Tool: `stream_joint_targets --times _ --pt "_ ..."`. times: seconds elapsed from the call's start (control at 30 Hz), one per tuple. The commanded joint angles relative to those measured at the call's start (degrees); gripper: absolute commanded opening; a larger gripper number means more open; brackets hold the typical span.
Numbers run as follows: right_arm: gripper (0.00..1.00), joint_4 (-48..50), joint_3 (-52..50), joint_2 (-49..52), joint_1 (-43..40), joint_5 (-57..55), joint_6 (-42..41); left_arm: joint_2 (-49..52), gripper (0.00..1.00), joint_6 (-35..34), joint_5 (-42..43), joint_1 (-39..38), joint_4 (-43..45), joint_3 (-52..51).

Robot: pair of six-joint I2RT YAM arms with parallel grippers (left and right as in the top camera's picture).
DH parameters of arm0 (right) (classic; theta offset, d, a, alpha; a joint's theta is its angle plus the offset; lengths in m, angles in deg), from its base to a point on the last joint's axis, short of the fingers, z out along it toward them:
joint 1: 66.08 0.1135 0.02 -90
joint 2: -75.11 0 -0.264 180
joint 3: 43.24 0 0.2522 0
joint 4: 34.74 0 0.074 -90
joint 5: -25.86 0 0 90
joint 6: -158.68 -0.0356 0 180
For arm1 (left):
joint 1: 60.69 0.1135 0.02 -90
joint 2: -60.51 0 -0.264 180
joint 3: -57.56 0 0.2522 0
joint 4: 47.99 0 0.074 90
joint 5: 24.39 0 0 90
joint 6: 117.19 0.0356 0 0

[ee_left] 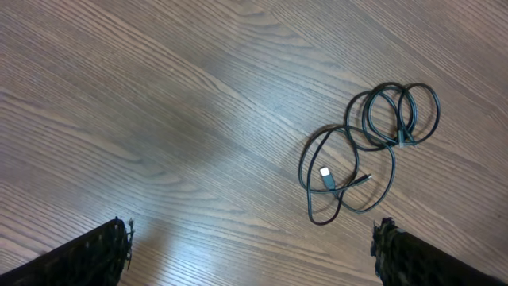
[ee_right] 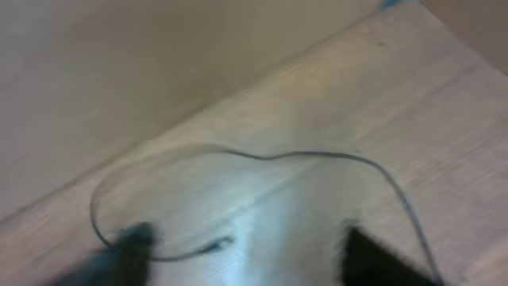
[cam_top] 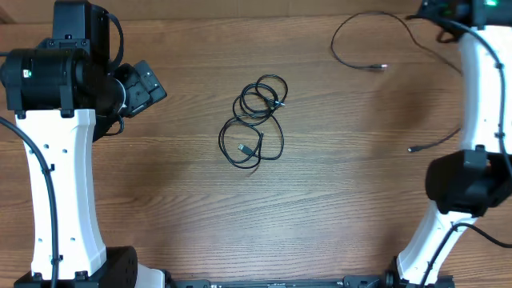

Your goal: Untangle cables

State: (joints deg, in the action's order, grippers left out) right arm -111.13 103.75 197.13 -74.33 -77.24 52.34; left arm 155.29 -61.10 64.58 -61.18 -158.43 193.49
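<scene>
Overhead: the bundle of cables [cam_top: 254, 120] lies knotted on the table [cam_top: 336, 208]. A loose cable [cam_top: 356, 36] lies well off to the bundle's far right, and another strand [cam_top: 432, 145] lies to the bundle's right. Only this view shows all three together.

Left wrist: the left claw [ee_left: 254, 266] gapes fully open and empty, well short of the bundle [ee_left: 369, 151]. A silver plug [ee_left: 326, 176] inside the bundle's loops shows clearly here. Pinching several loops at once would likely tighten the knot or drag the whole bundle.

Right wrist: blurred, with the bundle out of view. The right claw [ee_right: 254, 258] looks parted, gripping nothing I can make out. The loose cable [ee_right: 317, 156] curves just ahead, and a careless sweep could push it off the table.
</scene>
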Motion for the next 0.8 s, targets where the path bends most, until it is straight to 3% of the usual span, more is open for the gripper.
stream_joint_targets --times 0.0,0.13,0.33,0.77 --pt "0.99 -2.9 -1.5 1.2 -2.1 7.0 -0.1 0.3 0.99 1.1 0.0 0.1 -0.1 -0.3" --pt "1.00 -5.5 -5.0 1.8 -4.4 7.1 -1.4 0.3 1.00 1.1 0.0 0.1 -0.1 -0.3" --pt "1.00 -9.8 -12.6 1.8 -9.8 1.5 -14.2 0.3 1.00 1.1 0.0 0.1 -0.1 -0.3" --pt "1.00 -3.7 -32.4 1.8 -18.1 4.7 -14.3 0.3 1.00 1.1 0.0 0.1 -0.1 -0.3"
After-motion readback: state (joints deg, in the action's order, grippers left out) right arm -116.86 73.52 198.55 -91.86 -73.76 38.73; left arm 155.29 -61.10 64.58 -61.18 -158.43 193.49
